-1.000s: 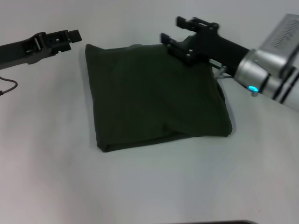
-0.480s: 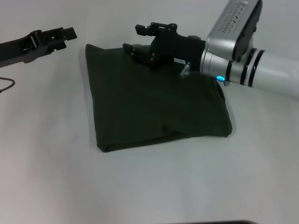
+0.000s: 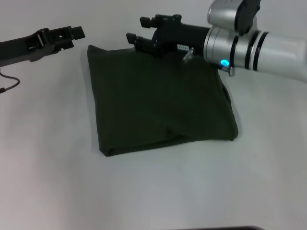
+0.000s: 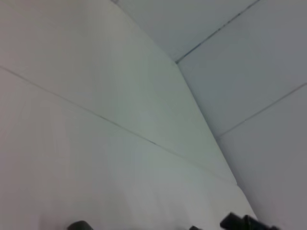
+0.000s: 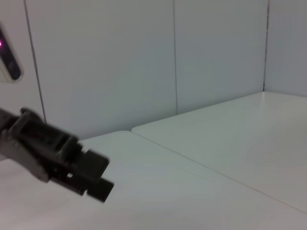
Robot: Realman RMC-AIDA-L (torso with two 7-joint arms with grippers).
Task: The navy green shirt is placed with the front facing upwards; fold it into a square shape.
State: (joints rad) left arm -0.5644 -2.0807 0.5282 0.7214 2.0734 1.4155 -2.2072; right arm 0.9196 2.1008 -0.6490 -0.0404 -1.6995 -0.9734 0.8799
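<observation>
— Item one, please: the shirt?

— Currently one dark green shirt [image 3: 160, 98], folded into a near-square, flat on the white table [image 3: 153, 191] at centre. Far edge straight; 9 o'clock edge straight; near edge slightly uneven, with an upper layer ending short of the 5 o'clock corner and a thin lower layer showing beneath. The 3 o'clock edge bulges a little. No lettering or collar visible.

— Item two: the right gripper?

— Right gripper [image 3: 144, 29], at 12 o'clock over the shirt's far edge, arm reaching in from 2 o'clock. Its two fingers stand spread apart, nothing between them. It does not touch the cloth.

— Item three: the left one?

— Left gripper [image 3: 72, 34], at 10 o'clock, beyond the shirt's far-left corner and apart from it, above bare table. Finger state: part open. It also appears in the right wrist view [image 5: 91, 179], against a pale panelled wall [image 5: 144, 62].

— Free room?

— Wide bare table from 4 through 8 o'clock; a broad strip at 9 o'clock; a thin dark cable [image 3: 7, 84] at the far 9 o'clock margin.
</observation>
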